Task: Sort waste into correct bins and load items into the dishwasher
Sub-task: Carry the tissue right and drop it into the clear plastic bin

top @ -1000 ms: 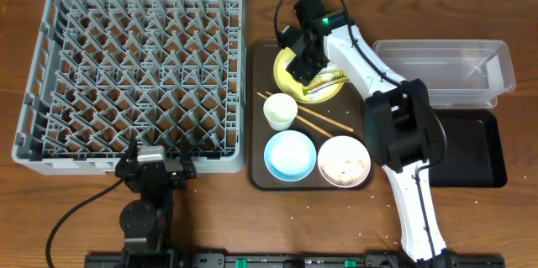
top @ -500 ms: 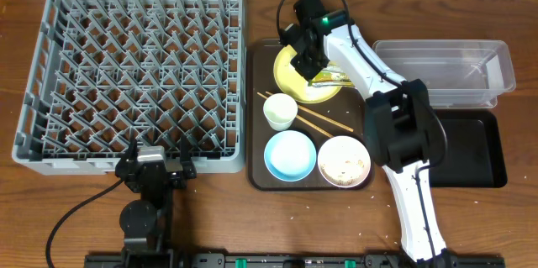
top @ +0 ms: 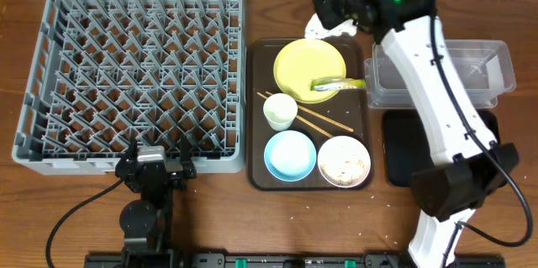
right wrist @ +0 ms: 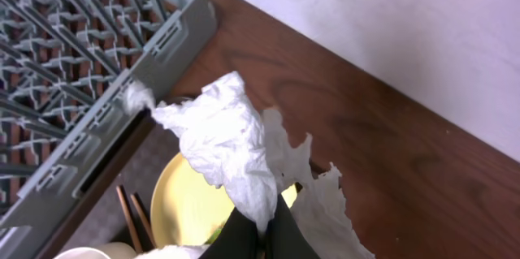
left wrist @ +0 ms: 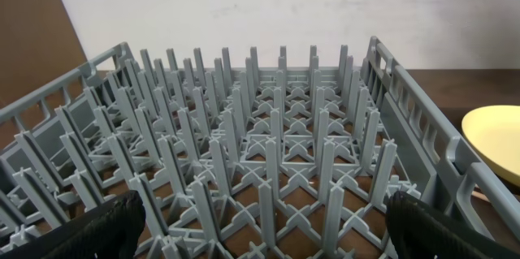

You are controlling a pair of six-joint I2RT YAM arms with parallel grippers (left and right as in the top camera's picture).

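Note:
My right gripper (top: 326, 3) is shut on a crumpled white paper napkin (right wrist: 231, 149) and holds it above the table's far edge, beyond the yellow plate (top: 307, 68). A green-and-yellow snack wrapper (top: 338, 85) lies on the plate's right rim. On the brown tray (top: 259, 177) stand a white cup (top: 280, 111), a light blue bowl (top: 290, 155) and a white bowl (top: 344, 160) holding food scraps; the chopsticks (top: 318, 118) lie between them. The grey dish rack (top: 134, 75) is on the left. My left gripper (left wrist: 264, 239) stands open at the rack's near edge, holding nothing.
A clear plastic container (top: 475, 66) sits at the right. A shallow black tray (top: 398, 159) lies in front of it, partly covered by my right arm. The brown tray lies tight against the rack's right side.
My right gripper shut on the white napkin at the plate, then rose and swung toward the far edge with it. The snack wrapper stayed on the plate. The left arm has not moved.

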